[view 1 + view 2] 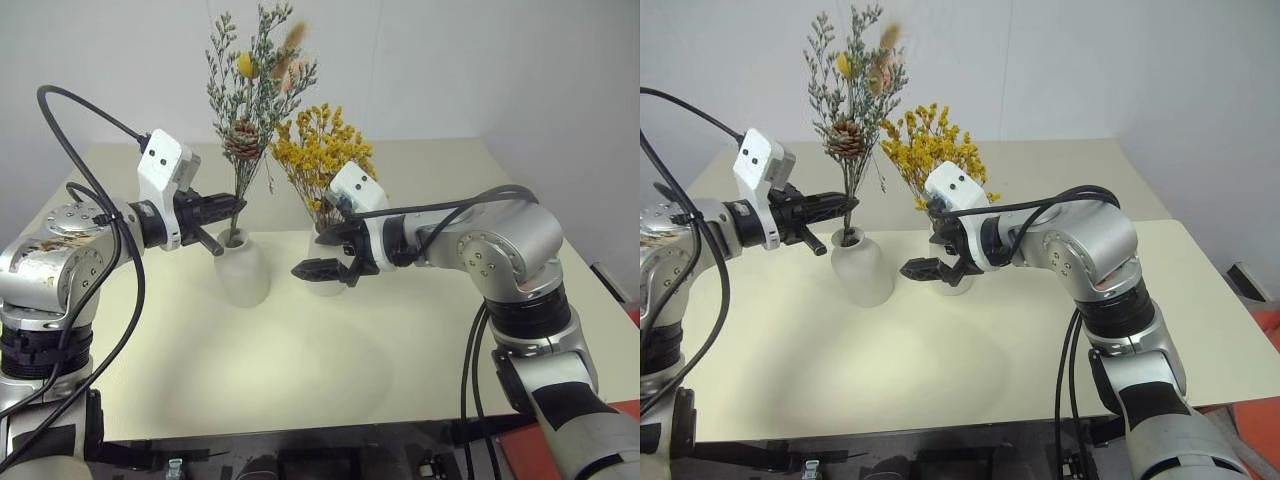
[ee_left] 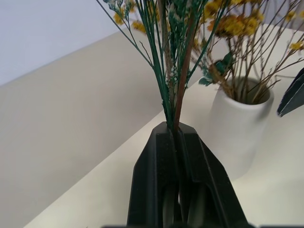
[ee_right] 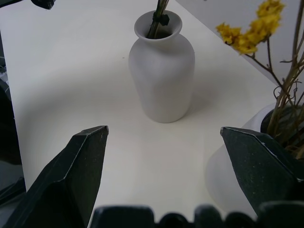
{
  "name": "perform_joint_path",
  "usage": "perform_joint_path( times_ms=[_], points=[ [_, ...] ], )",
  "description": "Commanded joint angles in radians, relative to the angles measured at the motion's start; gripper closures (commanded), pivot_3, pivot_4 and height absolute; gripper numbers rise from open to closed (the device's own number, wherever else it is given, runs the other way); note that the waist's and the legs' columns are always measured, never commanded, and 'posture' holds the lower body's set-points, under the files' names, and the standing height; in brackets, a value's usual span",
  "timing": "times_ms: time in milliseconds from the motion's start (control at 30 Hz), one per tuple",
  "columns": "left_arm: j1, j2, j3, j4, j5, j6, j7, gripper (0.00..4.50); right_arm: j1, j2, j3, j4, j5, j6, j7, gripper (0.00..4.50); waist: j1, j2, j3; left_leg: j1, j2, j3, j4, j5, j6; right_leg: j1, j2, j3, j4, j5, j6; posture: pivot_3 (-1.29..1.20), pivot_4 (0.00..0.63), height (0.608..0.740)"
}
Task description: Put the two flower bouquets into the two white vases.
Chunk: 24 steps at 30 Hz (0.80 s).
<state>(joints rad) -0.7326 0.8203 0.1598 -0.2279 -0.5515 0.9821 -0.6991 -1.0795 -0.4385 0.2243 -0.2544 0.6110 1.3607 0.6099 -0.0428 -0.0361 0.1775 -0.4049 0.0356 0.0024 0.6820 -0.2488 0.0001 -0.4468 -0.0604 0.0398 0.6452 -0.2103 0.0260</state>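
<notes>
Left gripper (image 1: 232,207): jaws pinched on grey-green bouquet (image 1: 252,80) stems, being lowered into bottle vase (image 1: 243,268).
Right gripper (image 1: 322,255): jaws spread, beside cylinder vase (image 2: 236,124) holding yellow bouquet (image 1: 318,152).

This looks like a robot test room or lab, staged rather than lived in. A plain cream counter (image 1: 420,330) stands against a bare white wall (image 1: 500,60), with no furnishings around it. Black cables (image 1: 470,390) hang loose from the robot's arms over the near edge of the counter, and dark equipment sits below that edge.
</notes>
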Motion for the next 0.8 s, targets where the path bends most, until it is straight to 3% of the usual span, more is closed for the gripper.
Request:
perform_joint_path(
  times_ms=[33,800],
  points=[
    [0.006,0.008,0.016,-0.022,0.008,-0.032,0.007,4.48,-0.012,-0.009,-0.01,-0.03,-0.001,-0.024,0.009,0.0,0.0,0.0,0.0,0.0,0.0,0.0,0.0,0.0,0.0,0.0,0.0,0.0,0.0,0.0,0.0,0.0,0.15,0.74],
    [0.192,-0.052,0.082,-0.127,-0.011,-0.063,0.089,4.48,0.003,-0.004,-0.016,-0.052,0.002,-0.023,0.001,0.0,0.0,0.0,0.0,0.0,0.0,0.0,0.0,0.0,0.0,0.0,0.0,0.0,0.0,0.0,0.0,0.0,0.15,0.74]
  ],
)
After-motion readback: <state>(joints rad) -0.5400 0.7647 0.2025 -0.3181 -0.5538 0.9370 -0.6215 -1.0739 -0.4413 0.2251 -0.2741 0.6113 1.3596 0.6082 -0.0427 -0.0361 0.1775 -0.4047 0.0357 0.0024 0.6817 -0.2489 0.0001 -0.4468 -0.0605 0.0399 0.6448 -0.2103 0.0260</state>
